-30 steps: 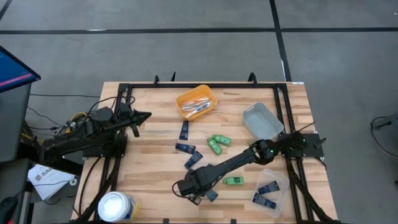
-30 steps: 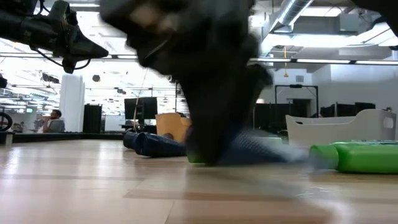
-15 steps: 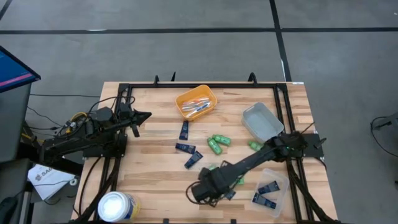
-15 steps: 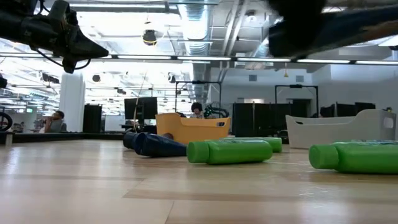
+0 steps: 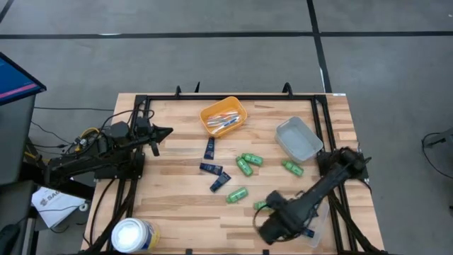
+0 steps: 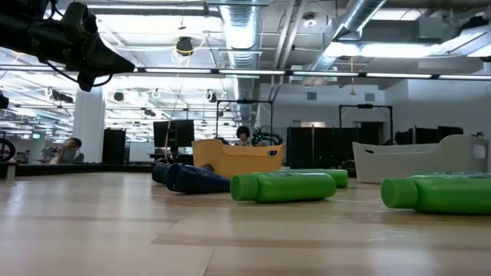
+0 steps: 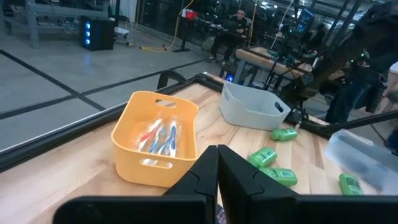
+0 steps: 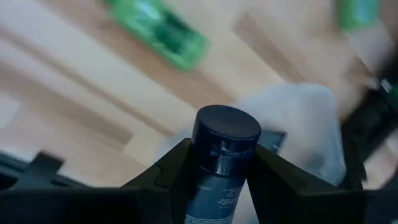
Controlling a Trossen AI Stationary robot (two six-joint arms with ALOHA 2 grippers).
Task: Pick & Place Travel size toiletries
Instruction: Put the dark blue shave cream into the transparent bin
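Observation:
My right gripper point(image 5: 274, 227) hangs over the table's near right part, beside the clear tray point(image 5: 316, 221), shut on a dark navy tube point(image 8: 219, 180). Green bottles point(image 5: 245, 166) point(image 5: 236, 194) and navy packets point(image 5: 210, 168) lie flat on the wood mid-table. Toothbrush sticks point(image 7: 160, 137) lie in the orange tray point(image 5: 224, 117). My left gripper point(image 5: 167, 132) hovers shut at the left side, above the table, touching nothing. My right gripper pinches the navy tube's body just below its round cap point(image 8: 226, 132) between its two fingers point(image 8: 176, 169). The fingers point steeply down. The tube lies along them, its cap end sticking out past the fingertips. It is lifted clear of the table.
A grey tray point(image 5: 299, 139) stands at the far right. A big white tub point(image 5: 132, 234) stands at the near left corner. The clear tray holds navy packets point(image 8: 271, 140). A black frame point(image 5: 212, 98) borders the table. In the low view, green bottles point(image 6: 284, 186) lie close by.
My right gripper has risen from the near middle of the table and swung toward the right edge, rolling its wrist, carrying the navy tube lifted clear to beside the clear tray. A green bottle it covered now shows on the wood.

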